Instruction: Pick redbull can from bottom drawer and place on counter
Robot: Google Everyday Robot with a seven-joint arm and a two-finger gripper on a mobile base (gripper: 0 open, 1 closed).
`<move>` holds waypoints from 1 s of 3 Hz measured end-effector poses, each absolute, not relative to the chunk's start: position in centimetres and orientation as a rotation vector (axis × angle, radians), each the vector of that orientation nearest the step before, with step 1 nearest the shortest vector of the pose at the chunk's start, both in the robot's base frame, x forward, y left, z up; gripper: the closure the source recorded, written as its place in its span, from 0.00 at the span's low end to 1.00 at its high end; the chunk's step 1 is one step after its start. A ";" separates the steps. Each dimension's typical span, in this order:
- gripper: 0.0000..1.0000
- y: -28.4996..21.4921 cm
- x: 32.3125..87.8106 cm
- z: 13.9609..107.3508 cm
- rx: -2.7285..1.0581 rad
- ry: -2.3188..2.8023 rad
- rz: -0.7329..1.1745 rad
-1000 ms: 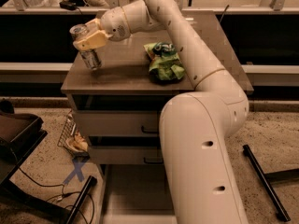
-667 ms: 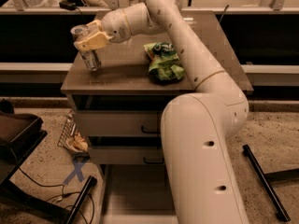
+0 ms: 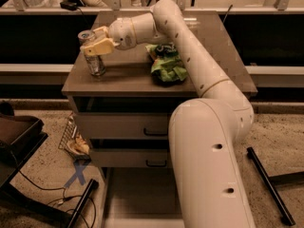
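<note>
The redbull can (image 3: 95,64), slim and silver, stands upright near the front left corner of the counter (image 3: 213,56). My gripper (image 3: 93,41) reaches in from the right and is shut on the can's upper part, one yellowish finger (image 3: 100,46) in front of it and one behind. The can's shiny top shows between the fingers. Its base rests on the counter. The bottom drawer (image 3: 142,194) is pulled out below, and its plain floor shows nothing on it. My arm hides the drawer's right part.
A crumpled green bag (image 3: 166,63) lies mid-counter, right of the can. Two upper drawers with black handles (image 3: 155,133) are shut. A dark tray (image 3: 19,132) and a wire rack (image 3: 73,139) sit left of the cabinet; a black bar (image 3: 266,184) lies on the floor at right.
</note>
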State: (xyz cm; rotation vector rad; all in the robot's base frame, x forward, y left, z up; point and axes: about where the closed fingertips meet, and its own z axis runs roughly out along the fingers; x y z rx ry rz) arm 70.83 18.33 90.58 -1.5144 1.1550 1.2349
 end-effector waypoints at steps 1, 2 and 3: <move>0.63 18.6 70.8 90.5 -1.515 1.154 1.238; 0.40 18.9 70.7 90.5 -1.518 1.152 1.243; 0.17 19.3 70.6 90.4 -1.520 1.149 1.247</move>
